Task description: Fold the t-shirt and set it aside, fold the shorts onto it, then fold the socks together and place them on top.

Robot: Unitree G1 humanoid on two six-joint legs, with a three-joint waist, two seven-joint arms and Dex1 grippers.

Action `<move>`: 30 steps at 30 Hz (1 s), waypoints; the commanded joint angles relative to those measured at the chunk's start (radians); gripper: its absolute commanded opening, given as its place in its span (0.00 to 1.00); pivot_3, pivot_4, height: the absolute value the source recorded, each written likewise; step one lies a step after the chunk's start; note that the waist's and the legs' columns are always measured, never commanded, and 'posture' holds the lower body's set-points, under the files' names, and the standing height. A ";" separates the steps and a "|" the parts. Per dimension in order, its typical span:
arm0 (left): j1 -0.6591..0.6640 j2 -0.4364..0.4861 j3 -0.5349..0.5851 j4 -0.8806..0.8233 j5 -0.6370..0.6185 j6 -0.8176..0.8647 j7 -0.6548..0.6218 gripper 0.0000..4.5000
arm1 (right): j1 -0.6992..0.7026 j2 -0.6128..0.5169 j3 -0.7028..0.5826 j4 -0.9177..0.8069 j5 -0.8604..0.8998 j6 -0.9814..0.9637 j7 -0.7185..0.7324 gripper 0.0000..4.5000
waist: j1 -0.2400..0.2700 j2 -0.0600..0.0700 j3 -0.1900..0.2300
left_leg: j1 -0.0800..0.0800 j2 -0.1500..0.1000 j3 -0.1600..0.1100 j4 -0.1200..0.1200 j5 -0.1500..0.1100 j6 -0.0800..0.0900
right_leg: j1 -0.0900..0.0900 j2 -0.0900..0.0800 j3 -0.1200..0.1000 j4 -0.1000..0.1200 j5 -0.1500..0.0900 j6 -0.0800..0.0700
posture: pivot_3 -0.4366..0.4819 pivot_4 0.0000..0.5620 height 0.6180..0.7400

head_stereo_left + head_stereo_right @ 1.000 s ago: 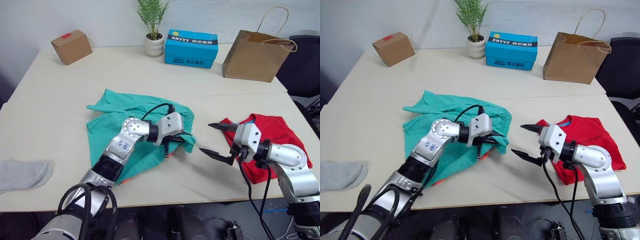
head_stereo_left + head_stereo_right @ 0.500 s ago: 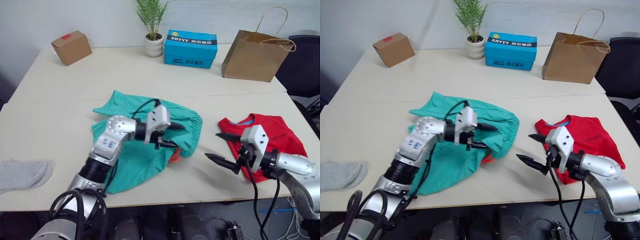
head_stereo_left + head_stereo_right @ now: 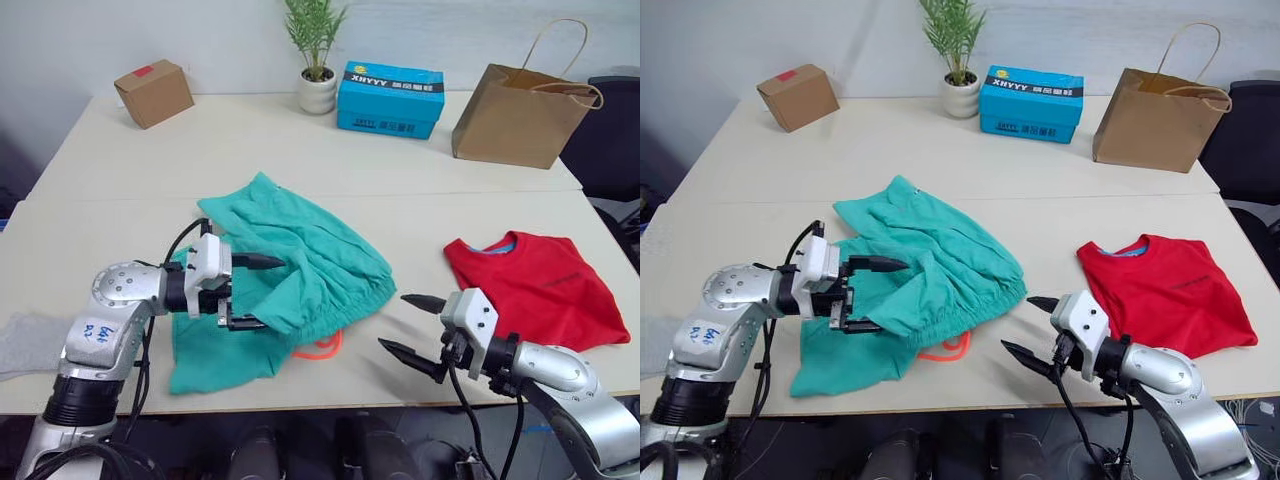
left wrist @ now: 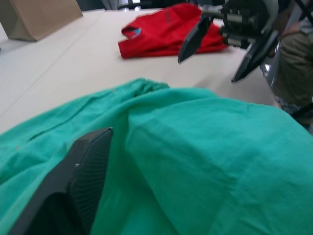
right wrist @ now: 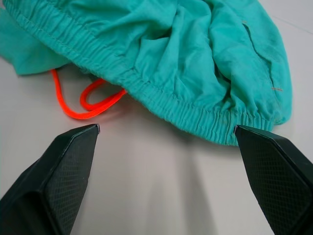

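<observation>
The teal shorts [image 3: 300, 265] lie crumpled at the table's middle, waistband toward the right, and the orange drawstring [image 3: 318, 346] loops out at the front. My left gripper [image 3: 252, 293] is open at the shorts' left side, with a fold of teal cloth between its spread fingers [image 4: 85, 171]. The red t-shirt [image 3: 530, 290] lies folded on the right. My right gripper [image 3: 395, 322] is open near the front edge, between shorts and t-shirt, touching neither; in its wrist view the waistband [image 5: 161, 105] lies just beyond its fingertips. A grey sock [image 3: 22, 342] sits at the far left edge.
Along the table's back stand a cardboard box [image 3: 153, 92], a potted plant [image 3: 318, 60], a blue box [image 3: 390, 97] and a brown paper bag [image 3: 520, 112]. A dark chair [image 3: 612, 130] is at the far right.
My left gripper has opened from shut and drawn back to the left; the shorts have stayed in about the same place. My right gripper has moved down toward the front edge, still open.
</observation>
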 commanded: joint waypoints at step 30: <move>-0.370 -0.326 -0.250 0.387 0.130 -0.067 -0.048 1.00 | 0.006 -0.075 -0.275 0.153 0.073 -0.046 0.104 1.00 | -0.009 -0.001 0.000 | 0.000 0.000 -0.012 -0.004 0.006 -0.010 | -0.001 0.004 -0.002 0.003 -0.002 -0.005 | 0.48 0.27 1.00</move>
